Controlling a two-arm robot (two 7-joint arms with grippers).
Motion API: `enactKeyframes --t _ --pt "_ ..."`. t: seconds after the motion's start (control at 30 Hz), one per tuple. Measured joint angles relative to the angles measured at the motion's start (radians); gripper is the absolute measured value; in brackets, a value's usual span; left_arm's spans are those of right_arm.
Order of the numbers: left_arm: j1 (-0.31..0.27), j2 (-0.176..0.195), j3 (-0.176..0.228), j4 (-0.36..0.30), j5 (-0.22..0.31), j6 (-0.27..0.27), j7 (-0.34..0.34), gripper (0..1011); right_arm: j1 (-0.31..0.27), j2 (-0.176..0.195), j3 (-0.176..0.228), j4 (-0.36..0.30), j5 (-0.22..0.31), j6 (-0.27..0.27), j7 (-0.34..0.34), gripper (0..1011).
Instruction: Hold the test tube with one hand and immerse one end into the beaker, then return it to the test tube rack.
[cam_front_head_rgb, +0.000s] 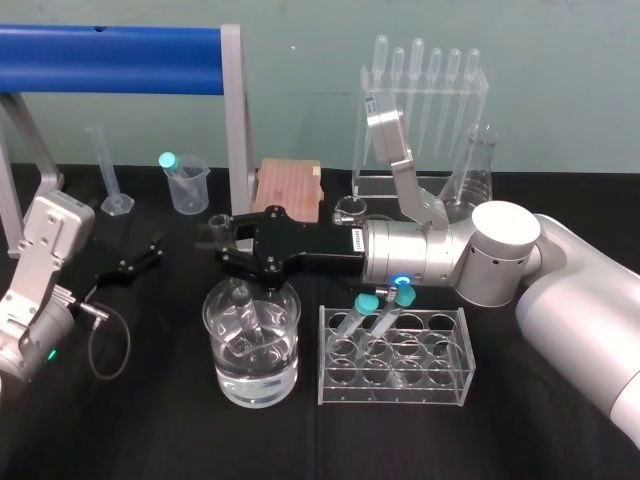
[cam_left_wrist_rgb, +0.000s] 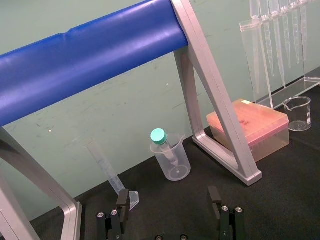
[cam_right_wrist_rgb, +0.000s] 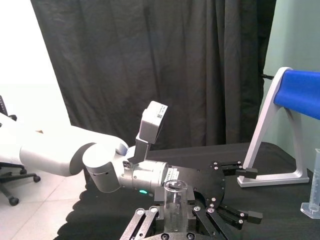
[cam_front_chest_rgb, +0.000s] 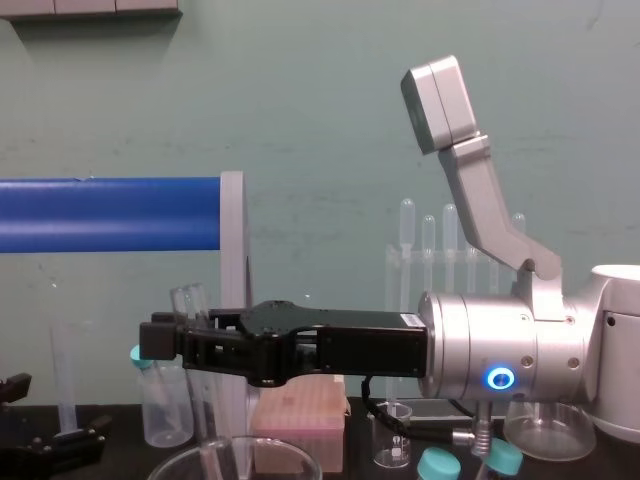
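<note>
In the head view the right gripper reaches in from the right across the bench and hangs over the beaker, which has clear liquid in its lower part. The test tube leans inside that beaker, its rounded end down near the liquid and its open mouth showing above the black jaws. Just to the right of the beaker stands the test tube rack, with two teal-capped tubes in its back-left holes. The left gripper lies parked low at the far left. In the left wrist view its jaws stand wide apart and hold nothing; beyond them sits a plastic cup under a blue bar. In the right wrist view the tube's open mouth rises between the right gripper's linkages, which close in on it from both sides. In the chest view the jaws are clamped on the tube below its mouth, and the glass runs down past the beaker's rim.
</note>
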Motion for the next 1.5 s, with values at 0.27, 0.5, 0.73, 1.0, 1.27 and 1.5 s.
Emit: enactKeyframes --t 0.27,0.5,0.73,1.0,1.27,1.5 --pt "0.000 0.000 0.000 0.000 0.000 0.000 0.000 1000 0.000 0.000 0.000 0.000 0.000 0.000 0.000 225" --pt "0.000 0.000 0.000 0.000 0.000 0.000 0.000 1000 0.000 0.000 0.000 0.000 0.000 0.000 0.000 225" --pt "0.000 0.000 0.000 0.000 0.000 0.000 0.000 1000 0.000 0.000 0.000 0.000 0.000 0.000 0.000 225" --pt "0.000 0.000 0.000 0.000 0.000 0.000 0.000 1000 0.000 0.000 0.000 0.000 0.000 0.000 0.000 225" --pt "0.000 0.000 0.000 0.000 0.000 0.000 0.000 1000 0.000 0.000 0.000 0.000 0.000 0.000 0.000 225" --pt "0.000 0.000 0.000 0.000 0.000 0.000 0.000 1000 -0.001 0.002 0.001 -0.006 0.000 -0.001 -0.001 225"
